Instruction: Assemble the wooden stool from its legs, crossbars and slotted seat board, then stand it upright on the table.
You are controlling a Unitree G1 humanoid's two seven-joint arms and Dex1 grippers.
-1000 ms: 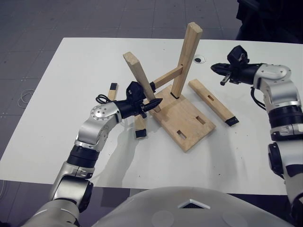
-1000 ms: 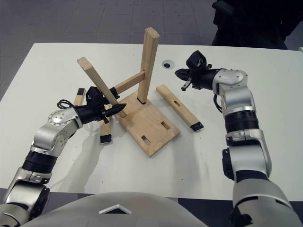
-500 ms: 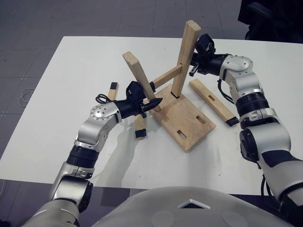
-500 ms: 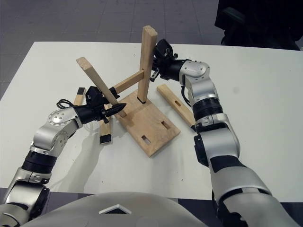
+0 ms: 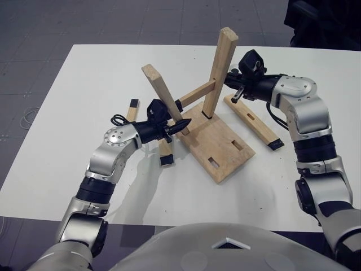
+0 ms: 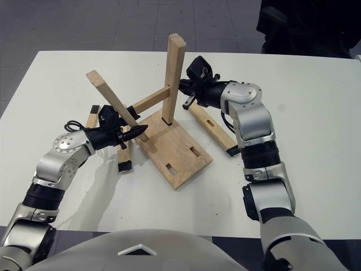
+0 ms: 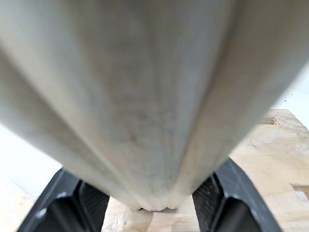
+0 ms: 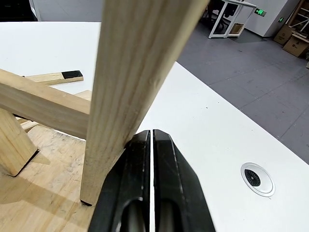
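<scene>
Right eye view: right gripper (image 6: pixel 183 86), fingers pressed together, now swings in against the upright leg (image 6: pixel 174 73), likely to seat it, while left gripper (image 6: pixel 137 131) pinches the tilted leg (image 6: pixel 113 100).

We are looking at the slotted seat board (image 5: pixel 221 145) lying flat on the desk (image 5: pixel 84 84), with two empty slots showing toward its near end. The upright leg (image 5: pixel 219 70) is standing in a far slot. The crossbar (image 5: pixel 194 93) is joining it to the tilted leg (image 5: pixel 162 95), which is leaning out to the left with its lower end clamped in the left hand (image 5: pixel 179 125). The loose leg (image 5: pixel 254 121), slotted and black-capped, is lying just right of the board. Two short black-capped pieces (image 5: pixel 166 152) (image 5: pixel 133 109) are lying to its left.
</scene>
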